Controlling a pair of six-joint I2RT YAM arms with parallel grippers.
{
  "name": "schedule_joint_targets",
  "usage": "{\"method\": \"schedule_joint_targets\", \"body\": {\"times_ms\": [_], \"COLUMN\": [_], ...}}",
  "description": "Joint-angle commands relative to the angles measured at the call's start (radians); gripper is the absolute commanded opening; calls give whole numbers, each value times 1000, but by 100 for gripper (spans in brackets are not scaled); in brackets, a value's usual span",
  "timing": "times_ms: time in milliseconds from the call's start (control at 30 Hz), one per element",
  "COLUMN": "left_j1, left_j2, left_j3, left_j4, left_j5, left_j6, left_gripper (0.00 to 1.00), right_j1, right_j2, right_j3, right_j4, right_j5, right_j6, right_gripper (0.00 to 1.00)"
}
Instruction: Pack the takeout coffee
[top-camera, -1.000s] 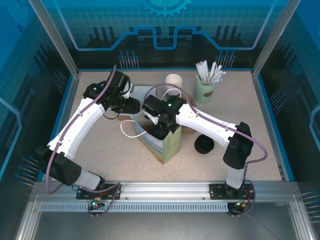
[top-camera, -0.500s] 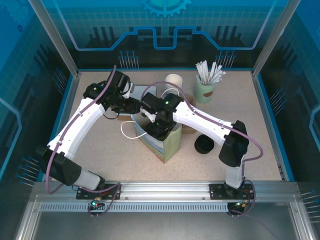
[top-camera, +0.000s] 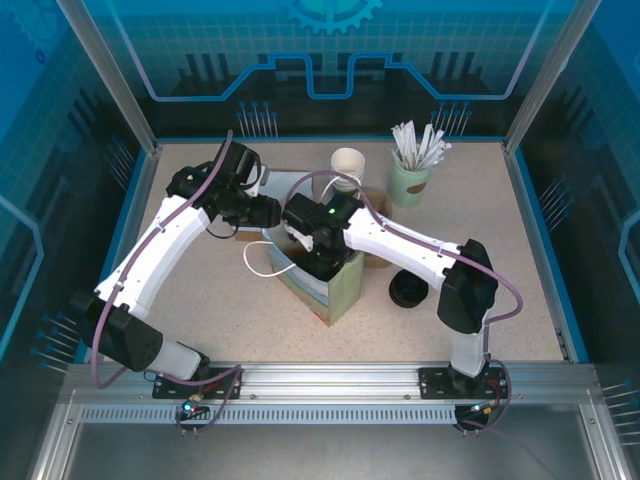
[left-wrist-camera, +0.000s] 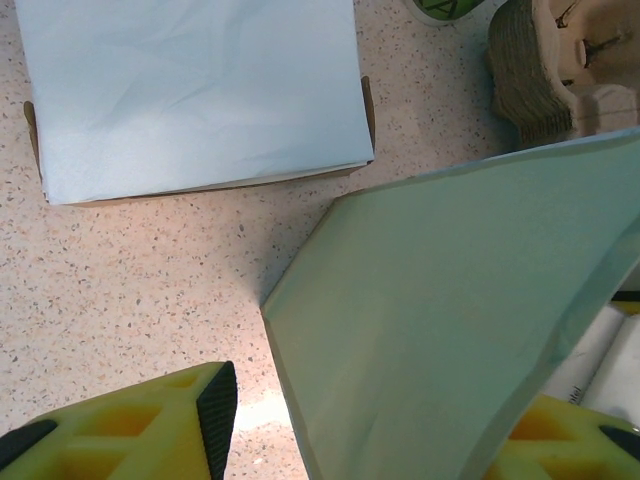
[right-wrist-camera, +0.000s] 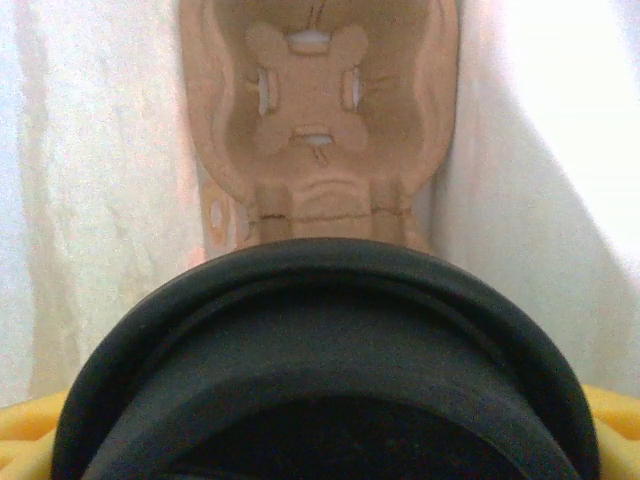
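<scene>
1. The left end effector (left-wrist-camera: 380, 425), fingers apart astride the wall of the pale green paper bag (top-camera: 340, 295), should keep the mouth wide.
2. The right end effector (top-camera: 318, 260), clamped on a black round-topped item (right-wrist-camera: 320, 340), should descend straight toward the brown pulp carrier (right-wrist-camera: 310, 120) inside the bag.
3. The olive-green paper cup (top-camera: 347, 160) stands on the bench (top-camera: 500, 300) behind the bag.

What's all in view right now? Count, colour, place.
table: 1, speckled beige
paper bag: 1, pale green, centre, open
takeout coffee: 1, white rim and inside, behind bag
stick cup: 1, mint green, back right
pulp carrier: 2, brown, one inside bag, one behind it
black lid: 2, one right of bag, one in right gripper
napkin stack: 1, pale blue, left of carrier
left gripper: 1, yellow, open astride bag wall
right gripper: 1, yellow, inside bag, closed on black lid
</scene>
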Motion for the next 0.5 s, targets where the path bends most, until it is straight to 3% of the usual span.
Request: {"method": "schedule_joint_targets", "body": {"times_ms": [0,467], "left_j1": [4,13], "left_j2": [3,18], "left_j3": [-14,-9], "left_j4": [-18,-20], "left_j5": [-25,-24], "left_j6": [-18,-20], "left_gripper": [53,53], "right_j1": [-8,-5], "right_j2": [-78,-119], "right_j3": [-26,-105], "right_j4": [-3,18], "right_j5": [7,18], "right_j6": [0,-1], "right_gripper": [79,79]}}
